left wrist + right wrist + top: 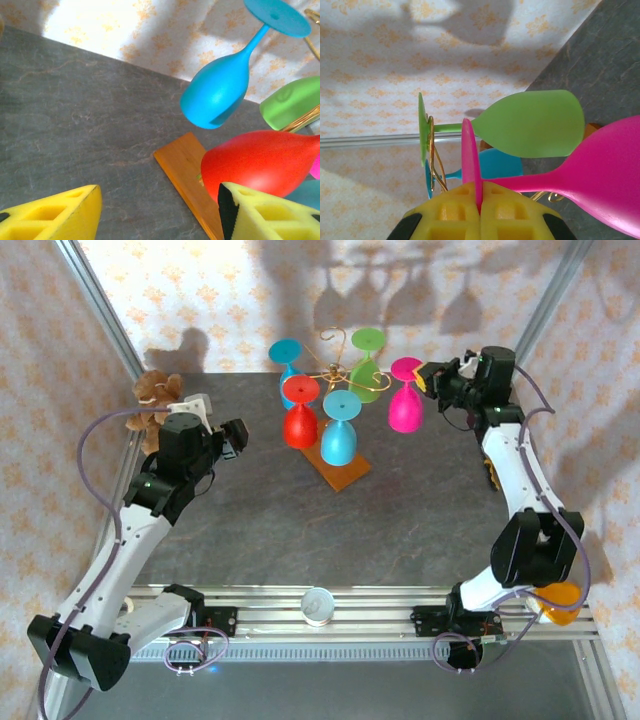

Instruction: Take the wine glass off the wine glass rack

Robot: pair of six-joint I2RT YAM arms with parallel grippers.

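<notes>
Right wrist view: the R gripper (480, 195) is pinched shut on the foot of the pink wine glass (600, 180), which hangs bowl-down, already off the wire, at the right side of the wine glass rack (436, 165), just by the green glass (530, 130). I think it should hold tight & carry the glass straight out away from the rack, slow, so it doesn't bump the green one or tip the rack. Farther off, the L gripper (160, 210) is part open w/ nothing in it, near the red glass (260, 165).
</notes>
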